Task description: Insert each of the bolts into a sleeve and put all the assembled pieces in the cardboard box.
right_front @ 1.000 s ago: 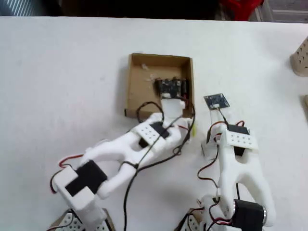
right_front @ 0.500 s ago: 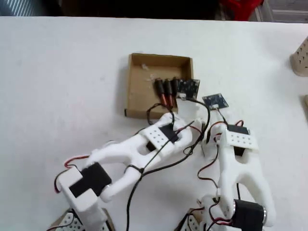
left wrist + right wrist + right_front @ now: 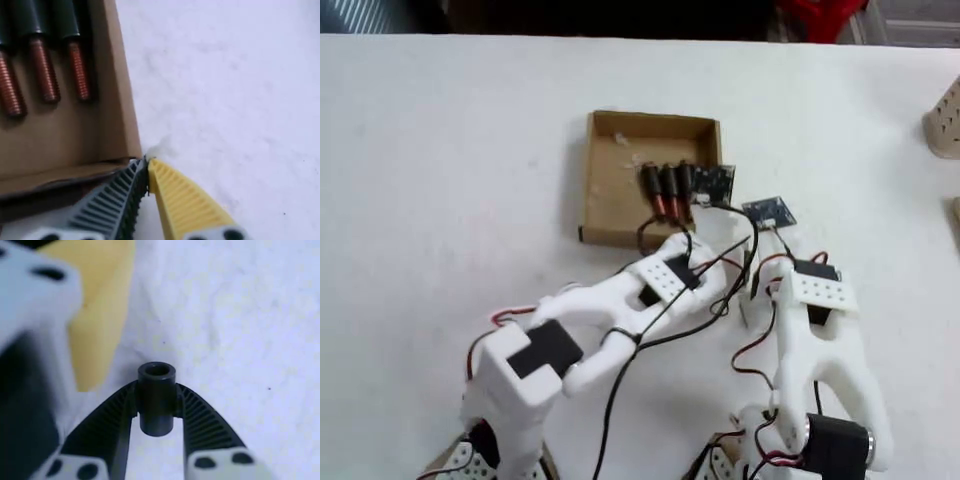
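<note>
Now we are seeing the left gripper (image 3: 147, 167), clenched and empty, pulling back from the cardboard box (image 3: 608, 170), where four assembled pieces (image 3: 666, 190) are lying. The right gripper (image 3: 156, 390) is grasping a black sleeve (image 3: 156, 402).

Four assembled pieces (image 3: 665, 190) in the cardboard box (image 3: 610, 200), a sleeve (image 3: 157, 410) held beside it

The cardboard box sits in the middle of the table (image 3: 440, 150), ahead of both arms, with the assembled pieces lying side by side in its right half. The left gripper (image 3: 148, 165), tips together, is just outside the box's near right corner. Just to its right, the right gripper (image 3: 156, 390) holds the sleeve upright between its jaws.
</note>
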Robot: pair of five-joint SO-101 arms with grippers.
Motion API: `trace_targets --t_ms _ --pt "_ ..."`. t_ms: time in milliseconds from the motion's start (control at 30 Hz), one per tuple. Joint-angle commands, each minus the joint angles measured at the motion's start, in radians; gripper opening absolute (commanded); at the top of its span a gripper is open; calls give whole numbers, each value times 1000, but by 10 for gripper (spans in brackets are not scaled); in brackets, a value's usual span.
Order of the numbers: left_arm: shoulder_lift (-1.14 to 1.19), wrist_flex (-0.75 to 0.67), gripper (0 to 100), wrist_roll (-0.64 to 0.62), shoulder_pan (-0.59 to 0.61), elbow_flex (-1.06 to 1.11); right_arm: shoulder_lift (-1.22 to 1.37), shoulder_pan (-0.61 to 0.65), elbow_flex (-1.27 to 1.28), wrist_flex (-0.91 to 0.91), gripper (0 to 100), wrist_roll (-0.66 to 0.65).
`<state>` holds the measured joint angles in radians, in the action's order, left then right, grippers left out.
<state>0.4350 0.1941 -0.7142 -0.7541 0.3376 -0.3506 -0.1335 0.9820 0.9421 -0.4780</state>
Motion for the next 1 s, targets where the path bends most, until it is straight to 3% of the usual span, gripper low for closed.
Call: trace_targets --t_ms 0,167,467,733,967 --pt "-2 -14 22 11 4 -35 -30 1 -6 -13 18 -11" --pt "-7 173 22 2 -2 -43 -30 2 -6 -13 18 -11" --pt "-73 336 22 -61 -7 3 -30 2 -6 -33 18 -11" --pt "-252 342 22 -60 -13 235 -30 4 -5 -33 18 -11" --pt "-292 342 22 18 -2 272 -30 4 5 -33 18 -11"
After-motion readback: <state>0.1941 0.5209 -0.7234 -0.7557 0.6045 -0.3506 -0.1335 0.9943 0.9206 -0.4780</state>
